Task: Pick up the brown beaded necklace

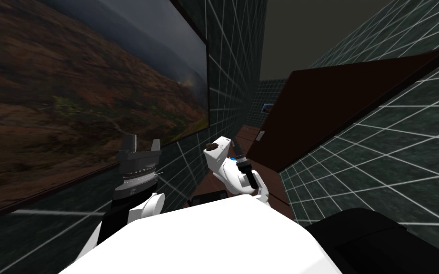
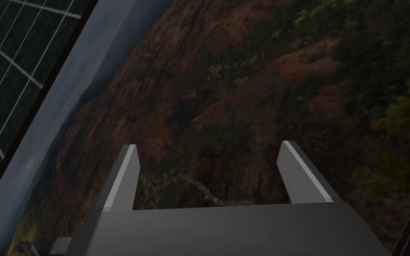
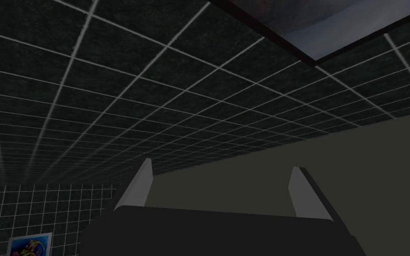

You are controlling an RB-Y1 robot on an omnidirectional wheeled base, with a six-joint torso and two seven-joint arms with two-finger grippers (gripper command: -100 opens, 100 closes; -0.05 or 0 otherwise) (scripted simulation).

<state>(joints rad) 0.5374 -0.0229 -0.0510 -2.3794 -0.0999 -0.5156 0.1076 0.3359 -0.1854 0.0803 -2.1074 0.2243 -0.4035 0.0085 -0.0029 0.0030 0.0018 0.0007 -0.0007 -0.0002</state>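
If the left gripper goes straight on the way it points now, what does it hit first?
The left gripper points squarely at the large framed landscape picture, so it would most likely meet that picture's surface first. Nothing shows in between, but I cannot judge how far off it is.

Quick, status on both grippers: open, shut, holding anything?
Left gripper: jaws open, nothing between them.
Right gripper: jaws open, nothing between them.

No legible text, label or sign anywhere
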